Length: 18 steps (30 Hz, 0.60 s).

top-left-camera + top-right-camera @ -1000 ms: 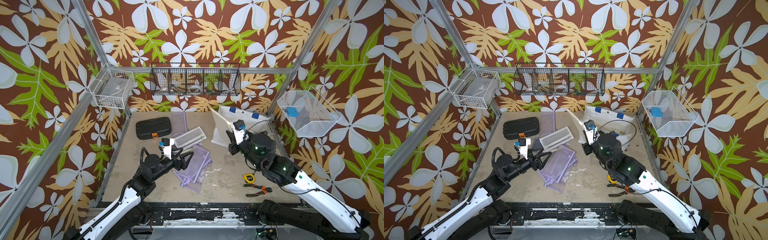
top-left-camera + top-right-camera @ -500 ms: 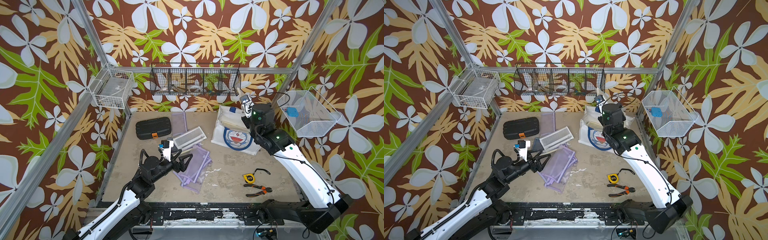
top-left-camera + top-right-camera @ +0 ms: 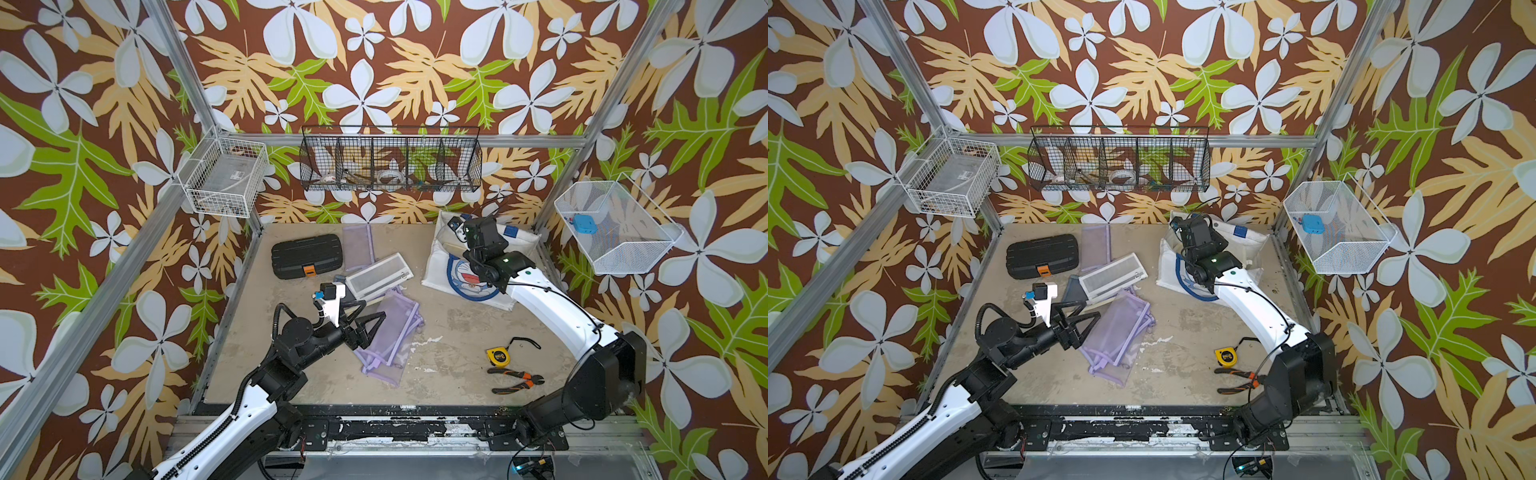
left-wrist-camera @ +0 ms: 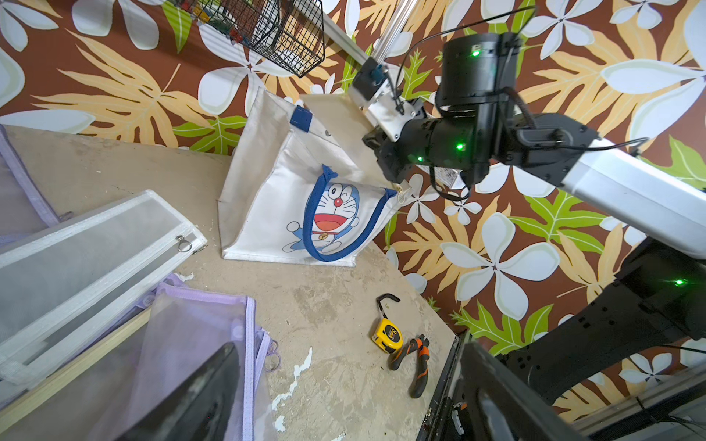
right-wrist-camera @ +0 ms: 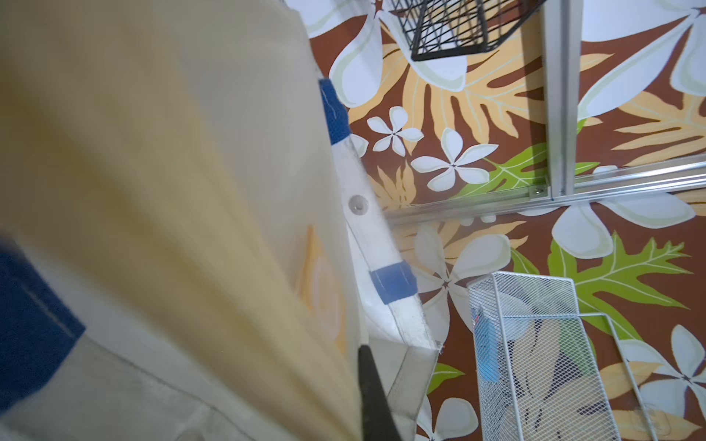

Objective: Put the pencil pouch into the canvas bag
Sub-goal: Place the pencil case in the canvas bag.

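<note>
The right tool (image 4: 372, 139) is clamped on the cream pencil pouch (image 4: 332, 114), which seems to sit partly inside the open mouth of the canvas bag (image 4: 267, 198) just beneath the tool. This looks like the insertion step. Next, I judge, it should push the pouch down inside and then let go. The left tool (image 3: 374, 311) hangs with its jaws apart over the purple mesh pouches (image 3: 395, 332).

Matt canvas bag (image 4: 263, 198), sheer pencil pouch (image 5: 172, 172)

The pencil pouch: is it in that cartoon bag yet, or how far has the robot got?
Nearly there. Done: the yellowish pencil pouch is off the table, at the canvas bag's open top. In hand: the right gripper is shut on it, apparently partway in. Left: push it fully in and let go.
</note>
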Each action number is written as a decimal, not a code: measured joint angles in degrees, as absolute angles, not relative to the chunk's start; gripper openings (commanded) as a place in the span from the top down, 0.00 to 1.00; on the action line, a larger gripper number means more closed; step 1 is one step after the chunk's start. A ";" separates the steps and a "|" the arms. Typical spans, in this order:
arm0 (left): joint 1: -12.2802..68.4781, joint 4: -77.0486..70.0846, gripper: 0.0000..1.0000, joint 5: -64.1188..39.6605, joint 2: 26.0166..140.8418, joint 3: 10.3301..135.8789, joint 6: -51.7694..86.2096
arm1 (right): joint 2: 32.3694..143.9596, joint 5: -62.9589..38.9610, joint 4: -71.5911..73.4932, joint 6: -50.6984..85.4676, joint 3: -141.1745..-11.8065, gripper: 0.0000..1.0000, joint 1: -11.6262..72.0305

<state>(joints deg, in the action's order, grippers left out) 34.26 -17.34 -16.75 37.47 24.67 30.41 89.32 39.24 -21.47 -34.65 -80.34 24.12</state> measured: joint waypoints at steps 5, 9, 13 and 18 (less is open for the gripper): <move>34.26 -17.43 0.09 -16.75 36.40 23.51 31.22 | 91.31 39.33 -22.09 -33.17 -81.25 0.72 23.94; 34.26 -17.43 0.09 -16.56 35.86 23.51 31.20 | 91.77 38.96 -23.16 -32.12 -81.17 0.43 23.03; 34.26 -17.34 0.09 -16.34 36.47 23.79 31.16 | 92.05 38.98 -23.99 -30.89 -82.56 0.25 22.57; 34.26 -14.72 0.10 -14.74 38.13 25.85 30.17 | 91.02 38.96 -26.24 -29.02 -84.64 0.17 22.61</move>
<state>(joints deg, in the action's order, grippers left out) 34.26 -14.72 -14.74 38.13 25.85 30.17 91.02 38.96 -26.24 -29.02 -84.64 22.61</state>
